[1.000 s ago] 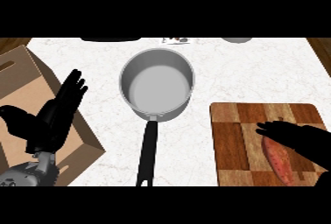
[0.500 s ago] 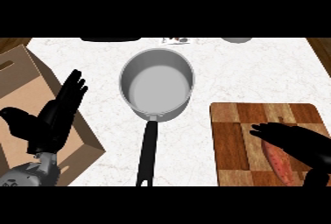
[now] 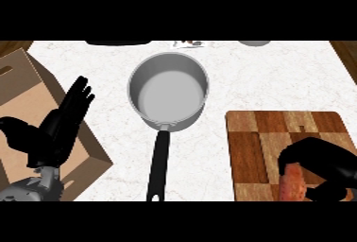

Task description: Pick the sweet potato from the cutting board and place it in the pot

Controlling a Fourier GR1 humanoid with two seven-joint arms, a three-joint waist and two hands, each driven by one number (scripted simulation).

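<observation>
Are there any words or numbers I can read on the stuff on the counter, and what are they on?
None can be read.
Small white item with dark marks at the counter's far edge: the marks are too small and blurred to tell whether they are letters.
Grey metal pot with a black handle: no text.
Brown wooden cutting board: no text.
Tan cardboard box: no text.

A white marbled counter [image 3: 279, 80] filled the frame, seen steeply from above.

Brown wood showed at the upper left [image 3: 14, 46] and upper right [image 3: 345, 49] corners beyond the counter's edges. A tan cardboard box [image 3: 24, 101] lay along the left side, and a dark object [image 3: 118, 42], a small printed item [image 3: 188, 44] and a grey round thing [image 3: 254, 42] sat cropped at the top edge.
</observation>
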